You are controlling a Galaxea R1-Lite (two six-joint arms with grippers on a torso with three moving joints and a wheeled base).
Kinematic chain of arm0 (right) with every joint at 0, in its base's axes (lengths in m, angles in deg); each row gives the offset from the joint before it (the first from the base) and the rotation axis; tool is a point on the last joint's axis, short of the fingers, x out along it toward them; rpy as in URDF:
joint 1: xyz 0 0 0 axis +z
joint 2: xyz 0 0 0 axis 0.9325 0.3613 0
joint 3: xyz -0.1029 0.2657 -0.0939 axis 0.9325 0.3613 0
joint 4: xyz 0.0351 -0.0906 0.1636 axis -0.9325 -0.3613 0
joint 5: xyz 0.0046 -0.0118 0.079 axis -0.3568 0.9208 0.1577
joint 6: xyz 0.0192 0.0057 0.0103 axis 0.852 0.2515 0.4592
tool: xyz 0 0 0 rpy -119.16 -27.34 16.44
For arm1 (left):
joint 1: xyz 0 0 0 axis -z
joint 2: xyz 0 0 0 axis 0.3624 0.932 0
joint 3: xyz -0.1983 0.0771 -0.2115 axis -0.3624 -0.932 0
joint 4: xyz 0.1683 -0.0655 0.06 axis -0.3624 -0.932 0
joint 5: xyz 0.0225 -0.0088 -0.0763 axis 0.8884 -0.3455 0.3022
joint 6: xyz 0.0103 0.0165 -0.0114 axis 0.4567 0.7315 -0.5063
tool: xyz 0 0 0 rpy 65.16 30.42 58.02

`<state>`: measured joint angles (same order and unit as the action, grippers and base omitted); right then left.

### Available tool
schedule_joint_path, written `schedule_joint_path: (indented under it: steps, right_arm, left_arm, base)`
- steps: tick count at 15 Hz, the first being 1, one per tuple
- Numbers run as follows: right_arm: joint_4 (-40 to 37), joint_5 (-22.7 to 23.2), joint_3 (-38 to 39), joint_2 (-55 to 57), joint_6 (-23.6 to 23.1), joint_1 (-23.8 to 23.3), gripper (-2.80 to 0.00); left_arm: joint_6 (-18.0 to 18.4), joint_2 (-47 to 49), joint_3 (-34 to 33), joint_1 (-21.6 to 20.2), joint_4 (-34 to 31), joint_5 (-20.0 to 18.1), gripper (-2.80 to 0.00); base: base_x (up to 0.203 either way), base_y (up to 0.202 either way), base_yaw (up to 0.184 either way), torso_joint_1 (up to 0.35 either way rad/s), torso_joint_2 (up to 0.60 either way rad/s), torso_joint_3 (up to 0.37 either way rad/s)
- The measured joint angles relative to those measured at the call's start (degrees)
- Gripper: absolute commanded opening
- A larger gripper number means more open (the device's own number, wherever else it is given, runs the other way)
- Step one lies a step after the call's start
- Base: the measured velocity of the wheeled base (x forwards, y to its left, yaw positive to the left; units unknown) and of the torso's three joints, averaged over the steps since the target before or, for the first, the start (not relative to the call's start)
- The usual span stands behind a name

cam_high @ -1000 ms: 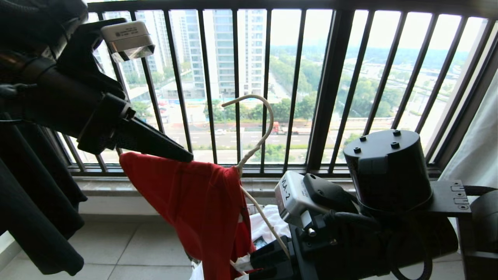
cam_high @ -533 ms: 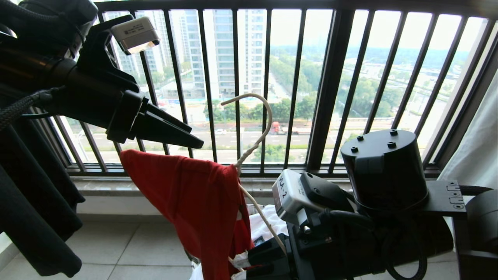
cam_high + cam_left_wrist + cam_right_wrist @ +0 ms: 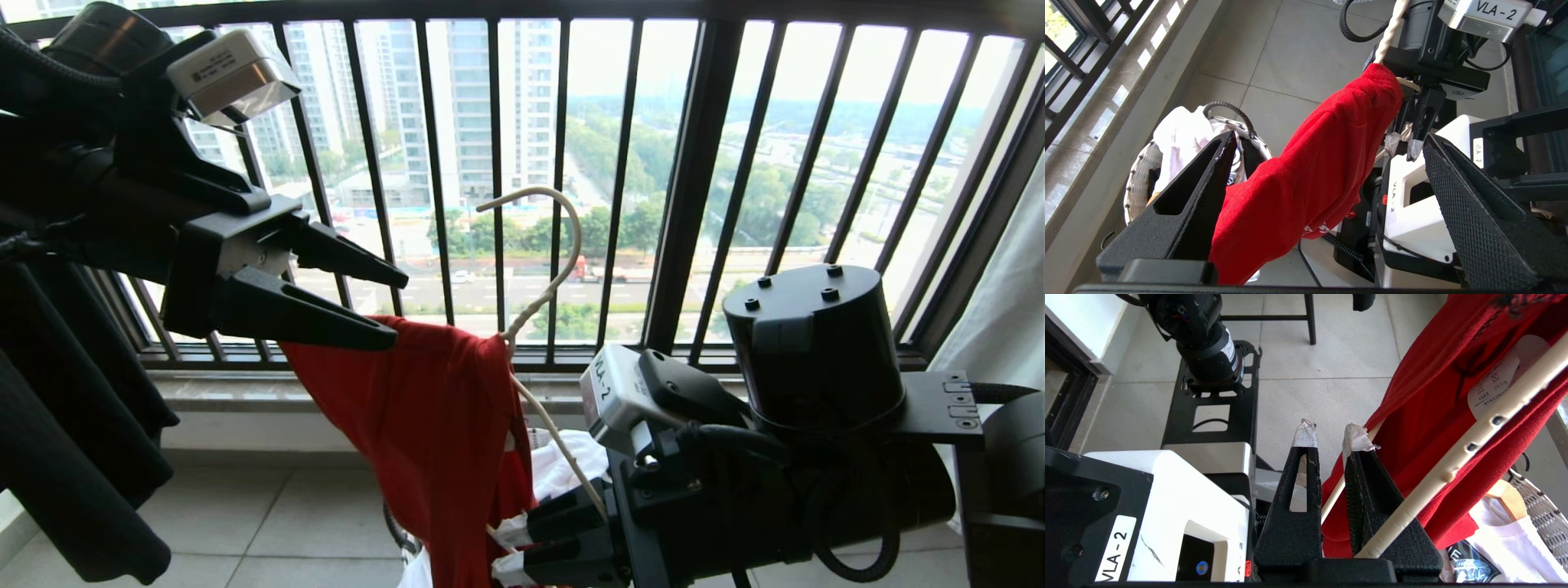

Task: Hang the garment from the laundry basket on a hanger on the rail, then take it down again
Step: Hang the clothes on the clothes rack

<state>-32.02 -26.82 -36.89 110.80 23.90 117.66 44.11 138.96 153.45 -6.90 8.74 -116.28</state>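
The red T-shirt is partly dressed on the thin white hanger: one shoulder is draped over the hanger's raised arm and reaches up to the neck below the hook, while the rest of the cloth hangs down toward the floor. The hanger is not on any rail; its hook stands free in front of the black window railing, and no overhead rail is in view. My reading is that the task is in its early part, with the shirt out of the laundry basket but the second shoulder, the hanging and the taking down all left to do.

The right gripper sits low at the right, its taped fingers nearly closed and pinching the hanger's thin lower bar beside the red cloth. The left gripper is at the upper left, its jaws spread wide and empty, the lower finger just above the raised red shoulder.

Readable writing: "VLA-2" on the white housing of the right wrist, and again "VLA - 2" on the robot's white body. A white care label inside the shirt carries laundry symbols, too small to read further.
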Motion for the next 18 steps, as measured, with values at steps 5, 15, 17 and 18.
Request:
schedule_joint_path:
  steps: [5,15,17,18]
  right_arm:
    - [0.07,-0.03,0.00,-0.53,0.02,-0.13,-2.80]
    - [1.27,-0.22,0.09,-0.67,0.05,-0.30,-2.80]
    - [1.27,-0.22,0.09,-0.67,0.07,-0.41,-2.80]
    - [1.58,-0.22,0.11,-0.67,0.07,-0.49,-2.80]
  left_arm:
    - [0.17,2.28,-0.28,0.22,0.21,-1.77,0.00]
    - [-0.10,7.12,-0.25,4.69,2.10,-1.79,0.00]
    - [0.00,7.50,-0.25,5.15,2.07,-1.83,0.00]
    - [0.00,7.61,-0.51,5.28,2.01,-1.92,0.00]
  base:
    - [0.000,0.000,0.000,0.000,0.00,0.000]
    - [0.000,0.000,0.000,0.000,0.00,0.000]
    - [0.000,0.000,0.000,0.000,0.00,0.000]
    - [0.000,0.000,0.000,0.000,0.00,0.000]
